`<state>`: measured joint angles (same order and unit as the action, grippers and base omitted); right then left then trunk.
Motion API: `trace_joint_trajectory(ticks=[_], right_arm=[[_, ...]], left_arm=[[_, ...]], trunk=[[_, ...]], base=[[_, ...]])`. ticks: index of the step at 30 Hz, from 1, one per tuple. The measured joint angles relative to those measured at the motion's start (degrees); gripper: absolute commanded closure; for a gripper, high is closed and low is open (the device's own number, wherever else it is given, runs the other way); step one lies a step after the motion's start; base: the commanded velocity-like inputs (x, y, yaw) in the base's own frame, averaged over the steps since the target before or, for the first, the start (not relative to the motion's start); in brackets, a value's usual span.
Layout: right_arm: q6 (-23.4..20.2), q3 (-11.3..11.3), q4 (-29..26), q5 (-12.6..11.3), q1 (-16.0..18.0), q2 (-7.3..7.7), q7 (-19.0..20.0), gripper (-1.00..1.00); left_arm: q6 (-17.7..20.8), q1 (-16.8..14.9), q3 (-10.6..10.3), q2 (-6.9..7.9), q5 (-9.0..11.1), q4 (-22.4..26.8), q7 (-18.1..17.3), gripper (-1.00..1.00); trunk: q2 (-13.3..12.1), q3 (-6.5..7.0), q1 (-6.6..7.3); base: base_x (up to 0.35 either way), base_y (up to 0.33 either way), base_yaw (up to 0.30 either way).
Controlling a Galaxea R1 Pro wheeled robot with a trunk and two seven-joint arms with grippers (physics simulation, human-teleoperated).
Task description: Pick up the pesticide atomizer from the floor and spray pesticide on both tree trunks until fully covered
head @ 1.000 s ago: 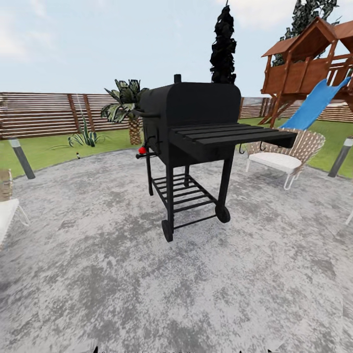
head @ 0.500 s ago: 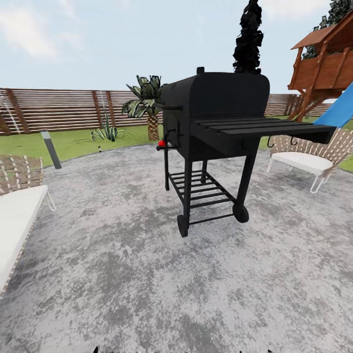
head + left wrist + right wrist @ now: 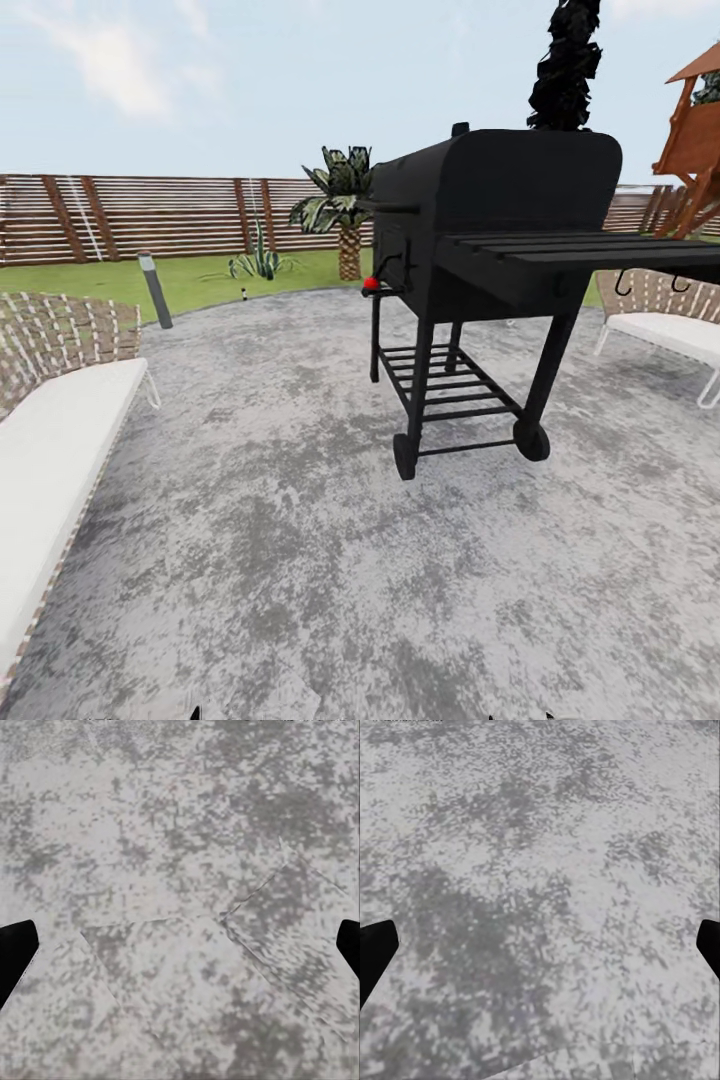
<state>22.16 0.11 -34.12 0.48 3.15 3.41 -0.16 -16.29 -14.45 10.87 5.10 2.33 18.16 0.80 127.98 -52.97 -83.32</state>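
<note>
Grey mottled stone paving (image 3: 300, 560) is spread beneath the robot in the garden. Seen from the wrists, the left gripper (image 3: 180, 956) and the right gripper (image 3: 540, 956) are held wide apart above the paving, each clasping nothing, only dark fingertips (image 3: 13, 956) showing at the frame edges. Ahead to the right stands a black wheeled barbecue grill (image 3: 490, 240) with a slatted side shelf (image 3: 590, 255). A white-cushioned woven lounger (image 3: 50, 440) is set at the left, another chair (image 3: 665, 325) at the right behind the grill. Beyond lie green lawn (image 3: 200, 280), a grey bollard light (image 3: 155, 290), a short palm (image 3: 345, 215), a dark conifer (image 3: 565, 60), a wooden playhouse (image 3: 695, 130) and the slatted fence (image 3: 150, 215). The atomizer cannot be made out.
</note>
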Motion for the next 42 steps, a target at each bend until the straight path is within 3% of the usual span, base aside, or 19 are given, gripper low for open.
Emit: trace_joint_trajectory(ticks=[11, 22, 42], right_arm=[[0.2, 0.0, 4.1, 0.2, 0.0, 0.26, 0.1, -1.0], [0.2, 0.0, 4.3, 0.2, 0.0, 0.27, 0.1, -1.0], [0.2, 0.0, 4.3, 0.2, 0.0, 0.27, 0.0, -1.0]], left_arm=[[-0.1, 0.0, 0.0, 0.01, 0.1, -0.3, 0.0, -1.0], [-0.1, 0.0, 0.0, 0.07, 0.1, -0.3, 0.0, -1.0], [-0.1, 0.1, 0.0, 0.16, 0.1, -0.3, 0.0, -1.0]], trunk=[[0.0, -0.14, 0.02], [0.0, -0.14, 0.02], [0.0, -0.14, 0.02]], base=[[0.326, 0.0, 0.033], [0.339, 0.065, 0.01], [0.339, 0.098, 0.256]])
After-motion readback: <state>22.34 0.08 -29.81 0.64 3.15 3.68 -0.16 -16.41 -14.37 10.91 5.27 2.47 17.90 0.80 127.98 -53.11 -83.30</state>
